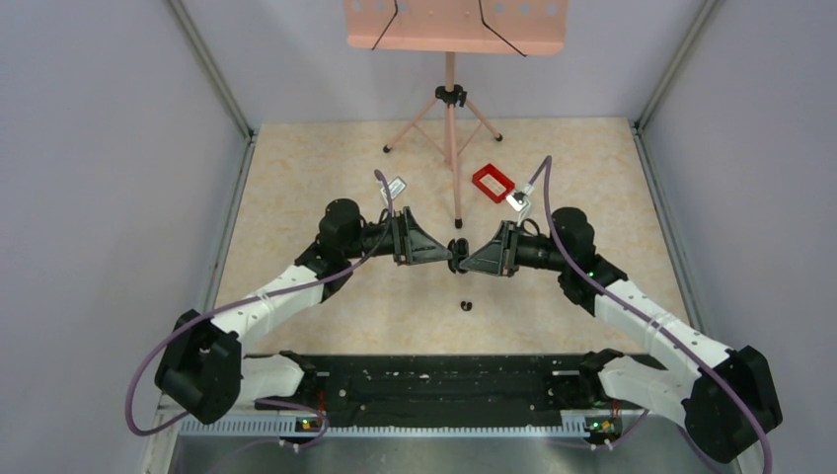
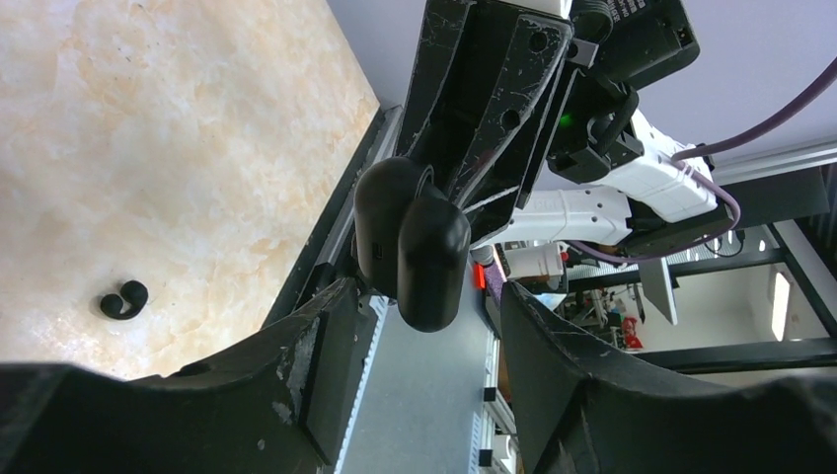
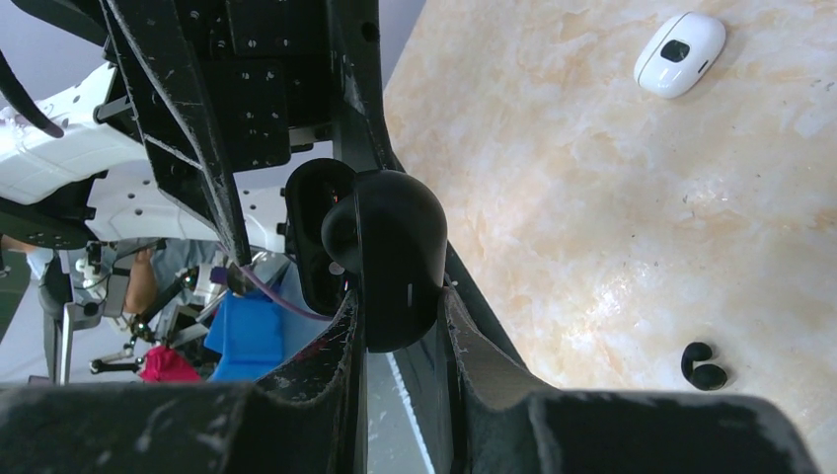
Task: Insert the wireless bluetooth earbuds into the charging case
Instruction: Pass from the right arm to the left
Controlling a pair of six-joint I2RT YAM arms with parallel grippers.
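Nearest the arm bases, one earbud lies loose on the table, a tiny black hooked bud apart from both grippers, so the insertion itself is not yet done. Just beyond it and raised off the surface, the charging case is pinched in the right gripper, which is clenched on its flanks. The case is glossy, black and pebble-round, and it appears hinged open, a second shell half showing behind the body. Whether a bud already sits inside I cannot tell from these angles. The left gripper faces it with jaws spread wide, grasping nothing, and the case hangs between its fingers, seemingly untouched. Farther off lie a red frame and a white pod.
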